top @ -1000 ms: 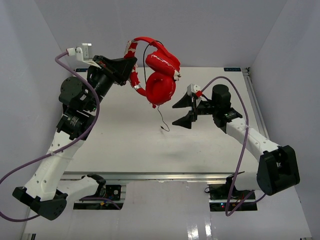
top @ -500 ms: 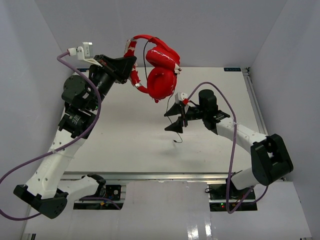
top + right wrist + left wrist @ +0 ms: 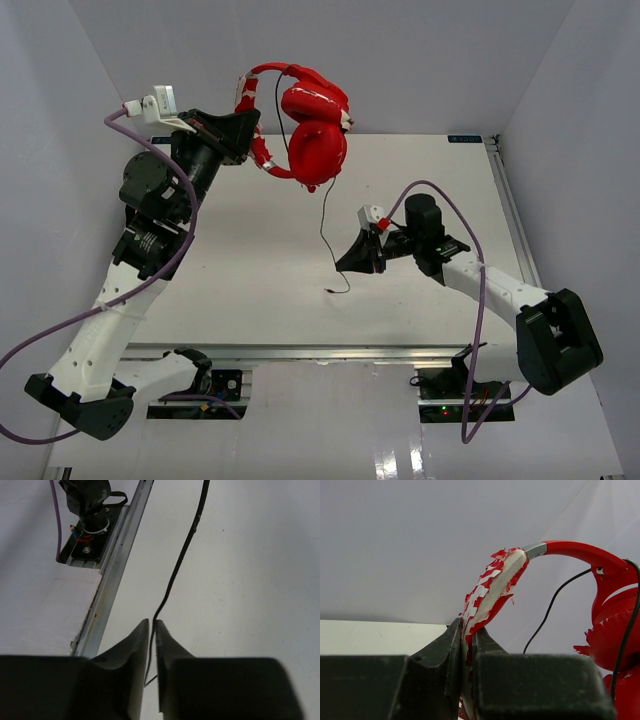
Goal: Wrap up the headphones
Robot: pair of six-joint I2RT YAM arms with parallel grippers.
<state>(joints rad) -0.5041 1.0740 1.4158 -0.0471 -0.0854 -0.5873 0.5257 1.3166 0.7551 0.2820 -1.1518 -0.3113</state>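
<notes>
The red headphones (image 3: 315, 135) hang in the air above the back of the table, cups together. My left gripper (image 3: 255, 140) is shut on their peeling red-and-white headband (image 3: 495, 587), which is pinched between the jaws of the left gripper (image 3: 468, 635). The thin dark cable (image 3: 322, 215) hangs from the cups, its end (image 3: 330, 291) dangling above the table. My right gripper (image 3: 345, 265) sits low over the table, with the jaws nearly together. In the right wrist view the cable (image 3: 182, 555) runs straight between the tips of the right gripper (image 3: 152, 625).
The white table (image 3: 250, 260) lies under both arms. A metal rail (image 3: 117, 565) runs along its near edge, with an arm base (image 3: 87, 500) and a purple cable beyond it. Grey walls close in the left, right and back.
My right gripper went from wide open to closed around the cable while shifting left and down. The left arm moved the headphones slightly left.
</notes>
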